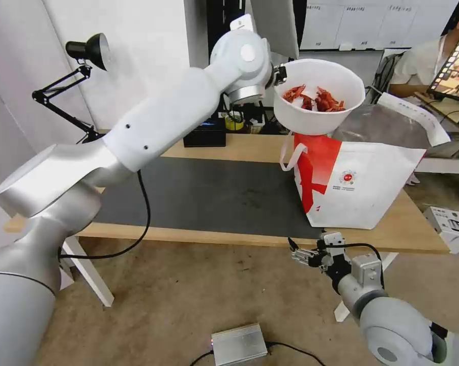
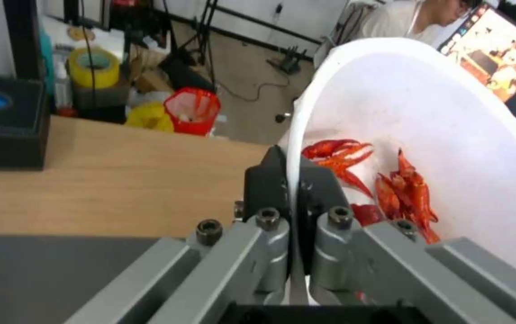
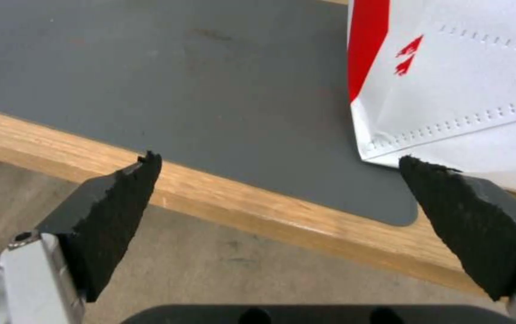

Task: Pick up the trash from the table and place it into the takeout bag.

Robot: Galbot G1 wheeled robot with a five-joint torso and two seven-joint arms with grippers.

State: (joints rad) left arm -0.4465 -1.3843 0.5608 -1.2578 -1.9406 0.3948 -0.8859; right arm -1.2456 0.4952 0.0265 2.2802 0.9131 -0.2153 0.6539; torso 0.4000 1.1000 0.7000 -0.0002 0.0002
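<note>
My left gripper point(image 2: 297, 193) has its fingers clenched on the rim of the bowl point(image 1: 318, 96), tilted in the air above the mouth of the bag point(image 1: 364, 185); red shells point(image 1: 316, 99) lie inside it. I cannot make out the bag's contents past its foil lining. The bag stands on the counter point(image 1: 229, 147), partly on the grey mat point(image 1: 204, 195). My right gripper point(image 3: 276, 180) hangs released below the counter's front edge.

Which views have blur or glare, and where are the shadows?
Head view: sharp, with edge distortion bowing the wall; the bag casts a soft shadow on the mat. Left wrist view: soft focus; the bowl is overexposed, and the left gripper grips its rim. Right wrist view: fingers slightly blurred.
</note>
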